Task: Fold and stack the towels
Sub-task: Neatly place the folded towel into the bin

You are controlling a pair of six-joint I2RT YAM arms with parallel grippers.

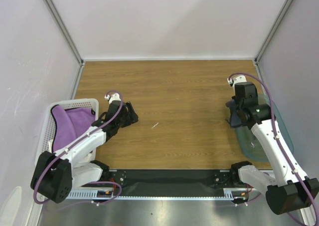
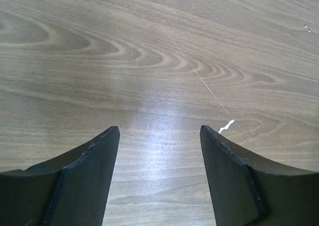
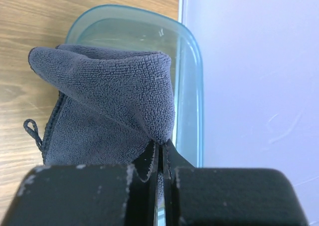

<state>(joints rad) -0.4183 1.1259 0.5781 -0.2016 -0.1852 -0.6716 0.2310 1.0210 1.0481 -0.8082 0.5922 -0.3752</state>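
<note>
Right gripper [image 3: 159, 151] tight on navy towel [image 3: 104, 96], lower edge out of view.

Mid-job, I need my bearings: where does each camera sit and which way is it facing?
Top external: above and behind the arm bases, looking down on the table; both arms show, and the basket holding the purple towel.
Left wrist: on the left gripper, low over the tabletop, facing forward between its open fingers.
Right wrist: looks past the shut right gripper at the navy towel it pinches, teal bin behind, wall at right.
Shared: top and right wrist both show that towel and bin.
</note>
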